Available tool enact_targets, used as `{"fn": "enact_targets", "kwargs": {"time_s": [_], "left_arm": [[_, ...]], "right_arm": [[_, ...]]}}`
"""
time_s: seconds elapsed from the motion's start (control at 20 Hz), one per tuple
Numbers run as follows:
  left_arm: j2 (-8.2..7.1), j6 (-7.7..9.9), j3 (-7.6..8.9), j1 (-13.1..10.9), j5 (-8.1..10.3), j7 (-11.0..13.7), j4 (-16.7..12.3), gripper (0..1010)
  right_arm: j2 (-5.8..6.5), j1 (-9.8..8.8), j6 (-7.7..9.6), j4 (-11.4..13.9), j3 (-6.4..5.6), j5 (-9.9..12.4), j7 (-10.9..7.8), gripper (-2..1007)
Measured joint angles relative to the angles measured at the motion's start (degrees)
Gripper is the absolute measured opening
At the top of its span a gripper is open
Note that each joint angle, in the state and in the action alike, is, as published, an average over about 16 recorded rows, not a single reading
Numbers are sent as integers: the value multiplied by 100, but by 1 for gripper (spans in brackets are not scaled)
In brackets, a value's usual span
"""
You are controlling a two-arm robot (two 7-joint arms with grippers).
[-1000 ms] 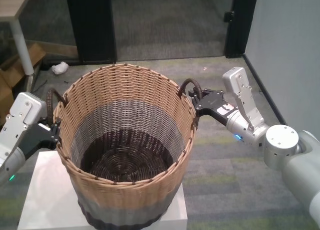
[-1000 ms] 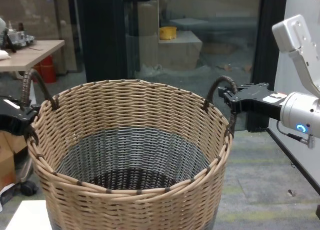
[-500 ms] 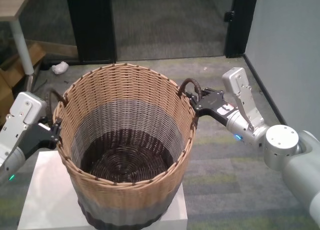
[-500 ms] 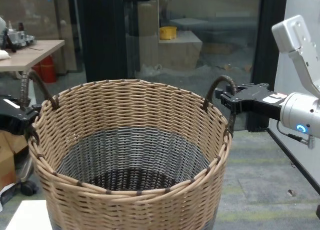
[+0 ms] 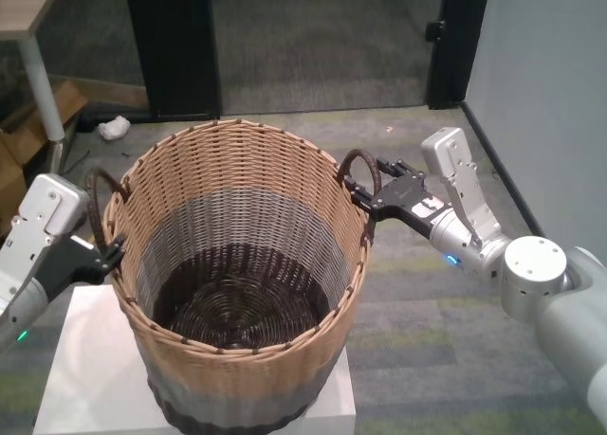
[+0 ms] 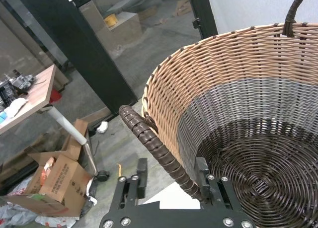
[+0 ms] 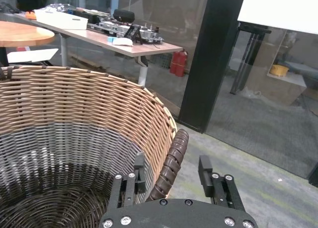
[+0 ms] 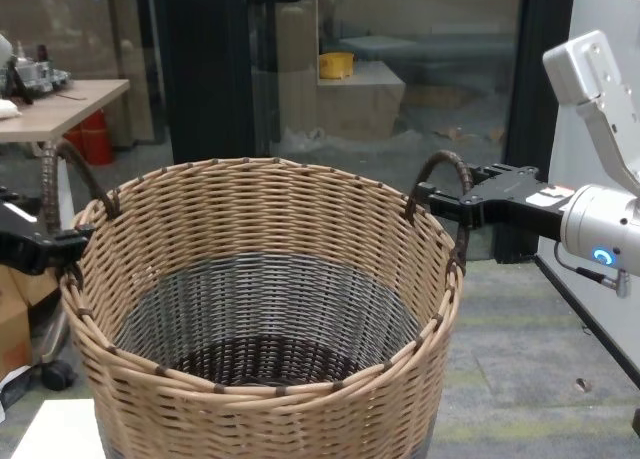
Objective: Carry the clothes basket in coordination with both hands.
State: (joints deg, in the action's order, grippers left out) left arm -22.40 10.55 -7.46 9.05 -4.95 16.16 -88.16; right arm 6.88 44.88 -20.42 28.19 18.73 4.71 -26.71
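The clothes basket, round wicker with a tan upper band and a grey lower one, stands upright on a white stand. Its inside holds nothing. My left gripper is open, its fingers either side of the dark left handle without clamping it. My right gripper is open too, straddling the right handle, which rises between its fingers. In the chest view both grippers, left and right, sit level with the basket's rim.
A wooden desk on a white leg and cardboard boxes lie to the left. A black door frame stands behind the basket. A grey wall runs along the right. Carpet surrounds the stand.
Both grippers have opened: a second ago each was shut on its handle, now the fingers stand apart around it. The basket stays in place on the stand.
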Motion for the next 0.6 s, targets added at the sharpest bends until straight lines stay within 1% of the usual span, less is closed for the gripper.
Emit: {"fn": "enact_targets", "kwargs": {"time_s": [0.3, 0.45, 0.6], "left_arm": [[-1, 0, -1, 0, 1, 0, -2, 822], [-1, 0, -1, 0, 1, 0, -3, 903], [-2, 0, 0, -1, 4, 6, -7, 957]], "right_arm": [[2, -2, 0, 3, 1, 1, 1, 834], [2, -2, -1, 4, 1, 1, 0, 908], [3, -2, -1, 5, 1, 2, 0, 961]]}}
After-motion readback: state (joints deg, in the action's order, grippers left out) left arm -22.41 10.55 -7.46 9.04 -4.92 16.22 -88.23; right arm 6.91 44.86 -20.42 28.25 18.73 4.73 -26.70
